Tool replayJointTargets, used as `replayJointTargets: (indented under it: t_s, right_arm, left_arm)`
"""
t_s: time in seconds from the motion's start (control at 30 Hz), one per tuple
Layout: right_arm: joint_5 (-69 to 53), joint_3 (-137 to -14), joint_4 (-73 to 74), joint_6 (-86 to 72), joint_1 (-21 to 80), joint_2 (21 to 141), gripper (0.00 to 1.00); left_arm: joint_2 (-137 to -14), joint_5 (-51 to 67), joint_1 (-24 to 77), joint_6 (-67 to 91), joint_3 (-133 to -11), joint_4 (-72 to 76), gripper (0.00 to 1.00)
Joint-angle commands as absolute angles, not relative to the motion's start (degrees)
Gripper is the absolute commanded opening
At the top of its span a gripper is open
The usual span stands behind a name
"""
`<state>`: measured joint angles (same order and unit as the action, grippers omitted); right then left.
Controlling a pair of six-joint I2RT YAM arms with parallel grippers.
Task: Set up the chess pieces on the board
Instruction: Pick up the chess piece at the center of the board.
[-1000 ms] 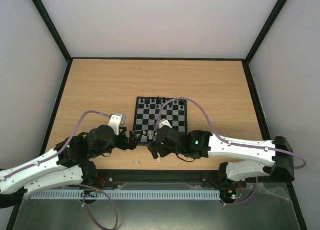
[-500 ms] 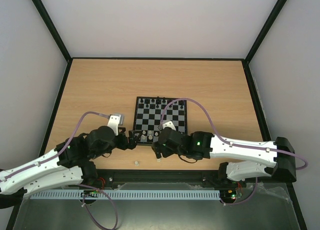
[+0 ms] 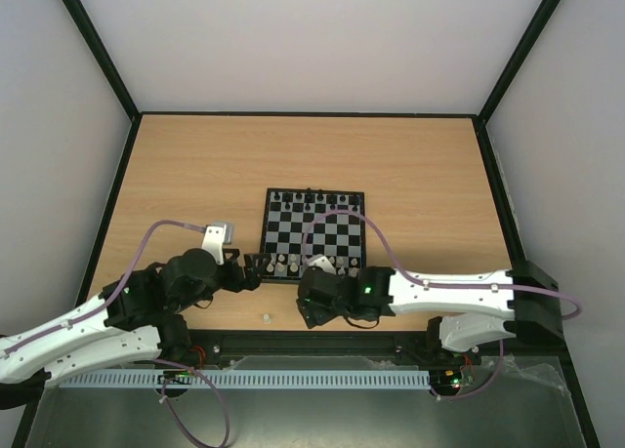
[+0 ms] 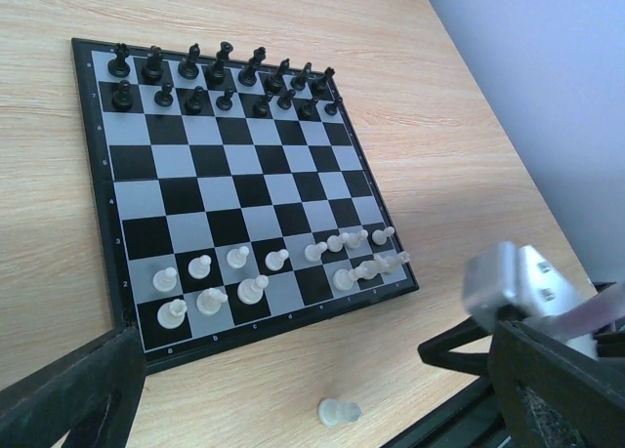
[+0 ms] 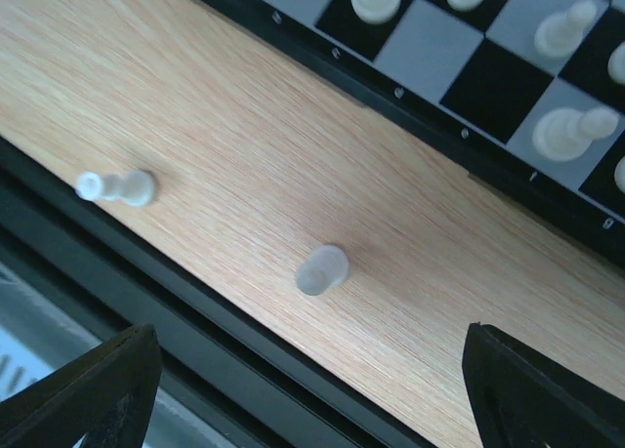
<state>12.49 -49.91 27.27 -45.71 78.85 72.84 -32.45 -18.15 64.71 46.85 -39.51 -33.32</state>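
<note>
The board (image 3: 312, 224) lies mid-table with black chessmen along its far rows and white chess pieces (image 4: 256, 272) on its near rows. Two white pieces are off the board on the wood by the table's near edge. One (image 5: 322, 269) sits below and between the wide-apart fingers of my right gripper (image 5: 311, 350), which is open and touches nothing. The other (image 5: 117, 186) stands upright further left and shows in the top view too (image 3: 265, 318). My left gripper (image 4: 312, 370) is open and empty at the board's near left corner, with a loose white piece (image 4: 340, 411) in front of it.
A black rail (image 5: 195, 370) runs along the table's near edge, right beside the loose pieces. The right arm's wrist (image 4: 518, 282) sits close on the right in the left wrist view. Black frame posts (image 3: 117, 189) border the table.
My right arm has pulled back from the board's near edge toward the table's front, over the loose piece, and its jaws have narrowed slightly. The left arm has shifted slightly left.
</note>
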Motion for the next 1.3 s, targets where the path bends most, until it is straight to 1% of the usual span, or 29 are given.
replayJointTargets:
  t_s: [0.0,0.1,0.17,0.23,0.37,0.5,0.57,0.67,0.97,1.03,1.13,1.27]
  right_arm:
    - [13.3,-51.0,31.6,-46.9,80.0,77.0,0.83]
    - [12.5,-51.8,31.0,-46.6,80.4,79.7,0.8]
    - [12.7,-52.7,31.4,-46.4,80.5,82.1,0.75]
    - [13.4,-53.9,32.4,-46.6,80.7,84.3,0.73]
    - [13.6,-54.8,32.4,-46.6,80.7,86.4,0.67]
    - [13.7,-55.2,32.0,-46.6,80.7,87.7,0.58]
    - [13.6,-55.2,31.9,-46.6,80.6,88.5,0.5]
    - [13.2,-55.4,31.3,-46.4,80.6,89.9,0.44]
    - [11.0,-56.3,30.4,-44.9,79.6,92.5,0.36]
    - [11.0,-56.3,30.3,-44.6,79.1,92.5,0.32]
    - [10.6,-55.9,29.5,-44.1,78.2,92.1,0.29]
    - [10.0,-55.7,28.7,-43.2,77.2,92.1,0.28]
  left_arm:
    - [-31.5,-19.1,64.9,47.5,-38.7,-34.3,0.99]
    - [-31.2,-18.7,64.9,47.3,-38.7,-34.1,0.99]
    - [-31.1,-18.5,64.9,47.1,-38.6,-34.0,0.99]
    - [-31.3,-18.5,64.9,47.0,-38.7,-33.9,0.99]
    - [-31.6,-18.3,64.9,46.8,-38.5,-33.6,0.99]
    - [-31.5,-18.1,64.9,46.7,-38.5,-33.5,0.99]
    - [-31.4,-18.1,64.9,46.6,-38.4,-33.4,0.99]
    - [-31.6,-18.0,64.9,46.6,-38.5,-33.5,0.99]
    - [-31.1,-17.7,64.9,46.5,-38.2,-33.2,0.99]
    - [-31.1,-17.6,64.9,46.5,-38.3,-33.2,0.99]
    - [-31.1,-17.6,64.9,46.4,-38.3,-33.2,0.99]
    - [-31.1,-17.6,64.9,46.4,-38.3,-33.2,0.99]
